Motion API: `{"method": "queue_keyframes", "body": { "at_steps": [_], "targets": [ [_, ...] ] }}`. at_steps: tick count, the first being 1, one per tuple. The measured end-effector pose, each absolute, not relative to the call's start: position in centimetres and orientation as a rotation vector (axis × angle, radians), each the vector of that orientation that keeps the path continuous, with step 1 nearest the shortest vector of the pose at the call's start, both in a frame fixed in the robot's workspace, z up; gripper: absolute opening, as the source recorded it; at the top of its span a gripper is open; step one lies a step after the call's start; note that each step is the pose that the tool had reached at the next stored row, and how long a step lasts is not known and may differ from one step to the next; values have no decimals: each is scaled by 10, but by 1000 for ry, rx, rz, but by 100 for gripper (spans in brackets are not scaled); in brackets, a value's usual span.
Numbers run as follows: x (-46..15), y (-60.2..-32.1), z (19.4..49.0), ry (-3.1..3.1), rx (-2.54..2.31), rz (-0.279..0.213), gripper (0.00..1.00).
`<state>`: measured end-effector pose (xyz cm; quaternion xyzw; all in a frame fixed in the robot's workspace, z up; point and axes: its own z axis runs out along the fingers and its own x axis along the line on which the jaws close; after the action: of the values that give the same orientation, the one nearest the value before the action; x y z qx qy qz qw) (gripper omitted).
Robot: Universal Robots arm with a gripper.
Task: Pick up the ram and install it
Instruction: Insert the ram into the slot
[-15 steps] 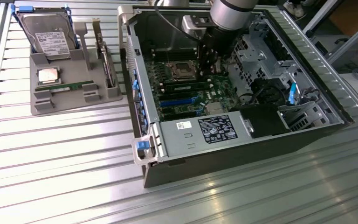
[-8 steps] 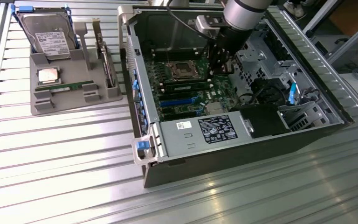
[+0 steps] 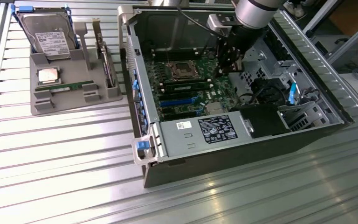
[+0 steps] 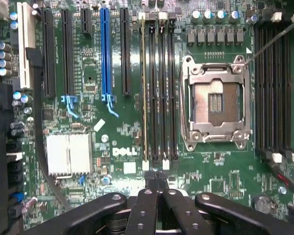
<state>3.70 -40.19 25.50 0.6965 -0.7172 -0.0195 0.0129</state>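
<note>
A ram (image 3: 69, 86), a narrow green stick, lies flat in the grey holder (image 3: 73, 100) at the exterior view's left, outside the computer case. My gripper (image 3: 227, 69) is far from it, reaching down inside the open case over the motherboard (image 3: 191, 88). In the wrist view my gripper (image 4: 157, 177) is shut, fingertips pressed together with nothing visible between them. It hovers at the near end of the black memory slots (image 4: 159, 88) beside the empty processor socket (image 4: 215, 103). A thin yellowish edge (image 4: 144, 88) runs along one slot; I cannot tell whether that is a seated stick.
The holder also carries a hard drive (image 3: 47, 32), a square silver processor chip (image 3: 48, 74) and an upright card (image 3: 107, 63). The case walls (image 3: 132, 70), the power supply (image 3: 207, 130) and a drive cage with cables (image 3: 272, 88) hem in the arm. A black cable (image 4: 39, 127) crosses the board.
</note>
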Motion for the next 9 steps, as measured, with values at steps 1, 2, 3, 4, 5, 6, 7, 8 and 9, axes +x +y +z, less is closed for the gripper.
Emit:
{"method": "queue_keyframes", "body": {
  "at_steps": [1,2,3,4,5,6,7,8,9],
  "targets": [
    [39,-402,264,-2235,2170,-61,11],
    [42,-402,268,-2235,2170,-61,11],
    [44,-402,272,-2235,2170,-61,11],
    [45,-402,279,-2235,2170,-61,11],
    [45,-402,284,-2235,2170,-61,11],
    [45,-402,289,-2235,2170,-61,11],
    [45,-402,289,-2235,2170,-61,11],
    [45,-402,289,-2235,2170,-61,11],
    [45,-402,289,-2235,2170,-61,11]
  ]
}}
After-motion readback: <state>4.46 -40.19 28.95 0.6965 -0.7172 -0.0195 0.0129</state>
